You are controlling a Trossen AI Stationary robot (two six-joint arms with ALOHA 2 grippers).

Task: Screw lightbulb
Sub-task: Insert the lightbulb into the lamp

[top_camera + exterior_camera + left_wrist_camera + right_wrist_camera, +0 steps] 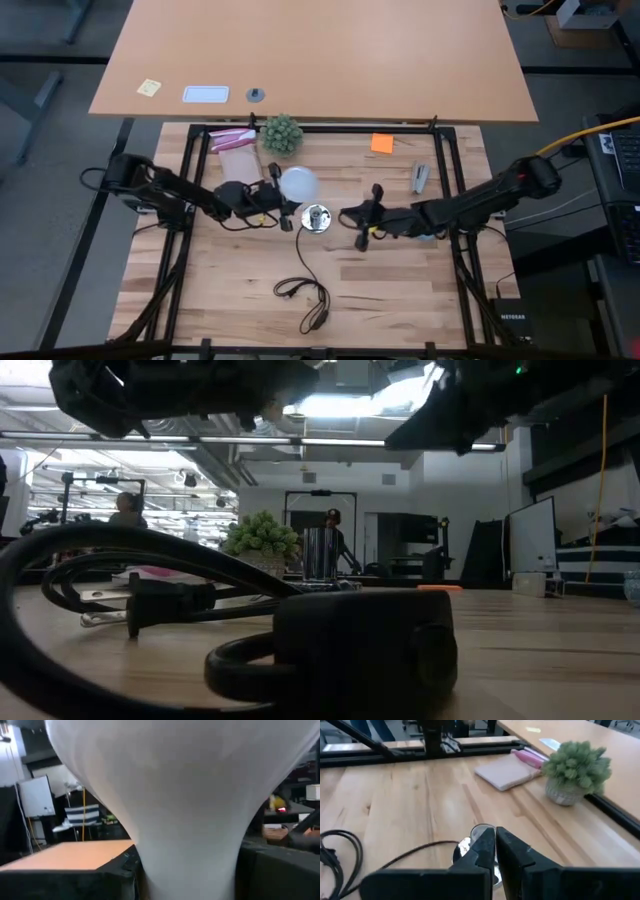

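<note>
The white frosted lightbulb (298, 183) is held by my left gripper (272, 197), just to the far left of the round silvery socket (316, 217). The bulb fills the left wrist view (175, 780). The socket stands on the wooden table with its black cord (305, 285) running toward the near edge. It also shows in the right wrist view (479, 834). My right gripper (346, 214) is shut and well above the table, its tips (495, 837) higher than the socket and to its right. My left gripper pinches the bulb's narrow tapering neck (190, 870) between its two fingers (122, 875). It comes level from the table's left, and the round dome reaches out past the fingertips. The screw base is hidden by the gripper. My right gripper's shut tips do not touch the socket.
A small green plant (281, 133) and a pink packet (232, 140) are at the far edge. An orange note (382, 143) and a grey tool (420, 177) lie at the far right. The cord's plug and switch (360, 650) lie near the front.
</note>
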